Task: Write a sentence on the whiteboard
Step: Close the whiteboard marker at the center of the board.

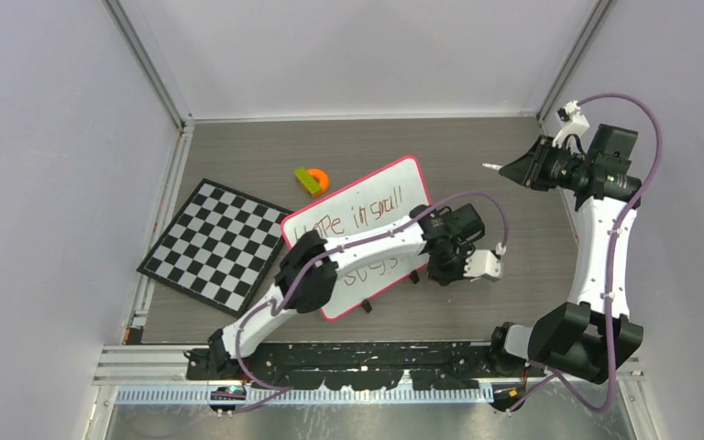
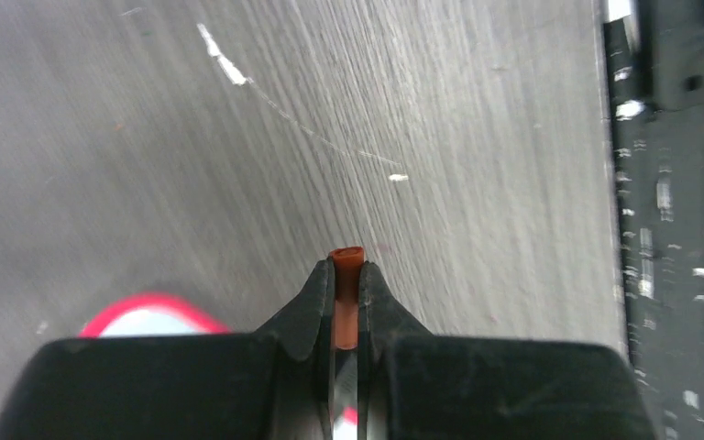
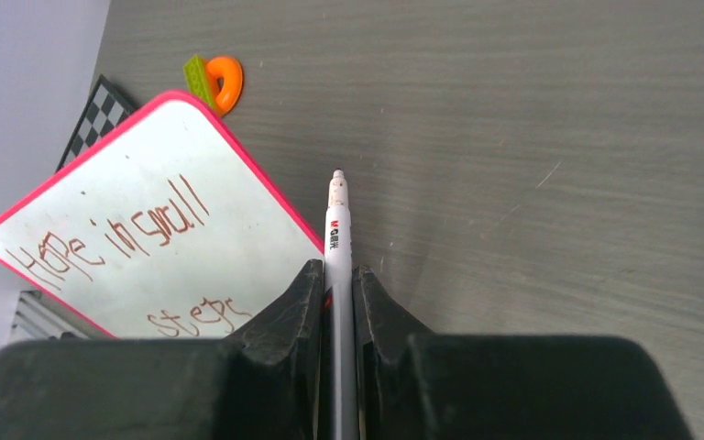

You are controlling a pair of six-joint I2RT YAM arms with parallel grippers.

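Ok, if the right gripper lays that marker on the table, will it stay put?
Probably not: the marker looks round and slim, so it may roll on the table. It seems light, so a nudge could shift it. Its tip looks bare (the left gripper pinches an orange-red cap), so it might smear the whiteboard.

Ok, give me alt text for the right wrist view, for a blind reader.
Black fingers grip a white marker pen pointing away over a grey wood-grain table. To its left lies a white, pink-rimmed whiteboard with reddish-brown handwriting reading "Hope in small steps"; an orange-and-green toy sits beyond it.
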